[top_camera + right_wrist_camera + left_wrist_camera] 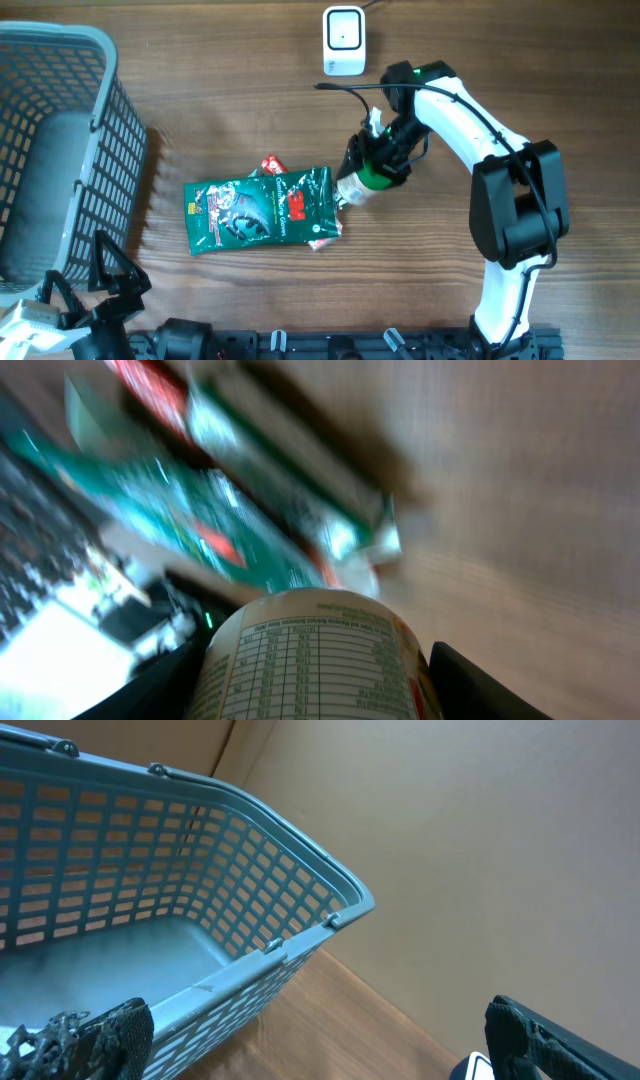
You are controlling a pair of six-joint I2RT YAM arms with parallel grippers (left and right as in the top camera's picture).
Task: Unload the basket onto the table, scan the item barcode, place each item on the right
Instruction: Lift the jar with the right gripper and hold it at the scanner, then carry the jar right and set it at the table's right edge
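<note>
Clearly the left tool (315, 1030) hangs released by the basket (110, 60), at the tabletop's front-left corner. Mid-tabletop, the right tool (370, 165) clasps a small bottle (315, 650) just past the green packet (260, 210). Being round, the bottle could twist in that grip, or drag the packet along. No barcode shows, only a nutrition panel. The wrist view is blurred, and the scanner (343, 40) waits at the far edge.
</note>
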